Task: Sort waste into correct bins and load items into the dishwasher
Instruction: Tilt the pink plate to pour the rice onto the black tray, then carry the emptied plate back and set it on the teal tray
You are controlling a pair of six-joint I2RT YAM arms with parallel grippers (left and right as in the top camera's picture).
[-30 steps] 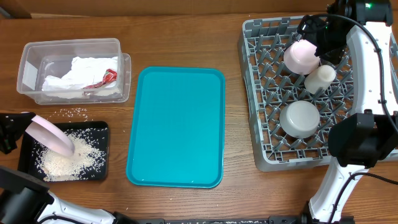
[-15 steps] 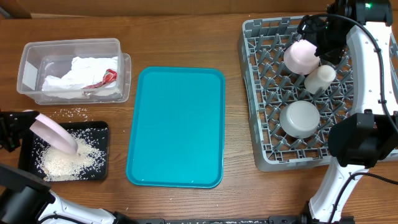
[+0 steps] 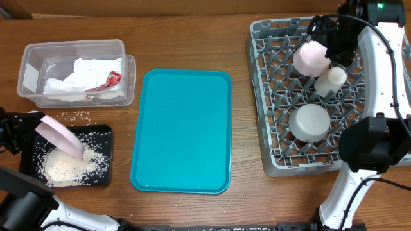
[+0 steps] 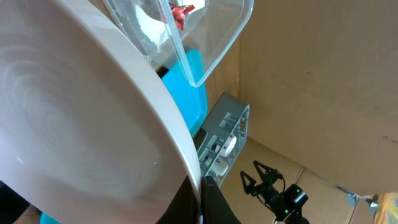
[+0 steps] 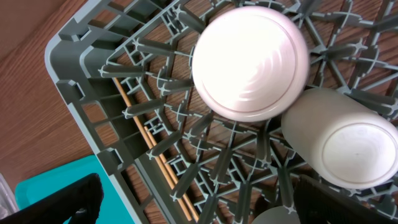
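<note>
Left end effector on tilted pink plate

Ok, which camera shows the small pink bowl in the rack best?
The right wrist view: the pink bowl is close and large, upside down on the rack beside the white cup. Overhead shows it small; in the left wrist view I cannot make it out.

Table: grained wood, slight sheen; tub: clear glossy plastic; napkins: crumpled white paper; teal tray: smooth glossy plastic; dish rack: matt grey plastic; plate: smooth, glossy pink; white bowl: smooth, whitish.
</note>
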